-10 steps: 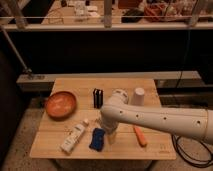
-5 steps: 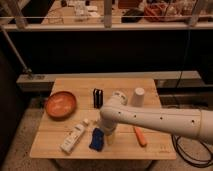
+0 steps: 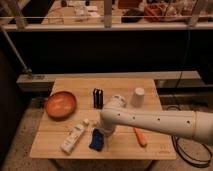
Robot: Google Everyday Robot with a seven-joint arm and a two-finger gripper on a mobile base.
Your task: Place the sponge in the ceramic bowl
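The sponge (image 3: 96,141) is a small dark-blue pad lying near the front of the wooden table (image 3: 50,147). My gripper (image 3: 101,133) hangs at the end of the white arm directly over the sponge's upper right part, very close to it. The ceramic bowl (image 3: 60,104) is a wide orange-brown dish at the table's left side, well apart from the sponge and the gripper.
A white bottle (image 3: 73,138) lies left of the sponge. An upright black box (image 3: 98,98) stands mid-table, a white cup (image 3: 138,97) at the back right, and an orange stick (image 3: 140,136) lies right of the arm. Dark shelving runs behind the table.
The arm has shifted slightly left and down, bringing the gripper closer over the sponge. The objects on the table have not moved.
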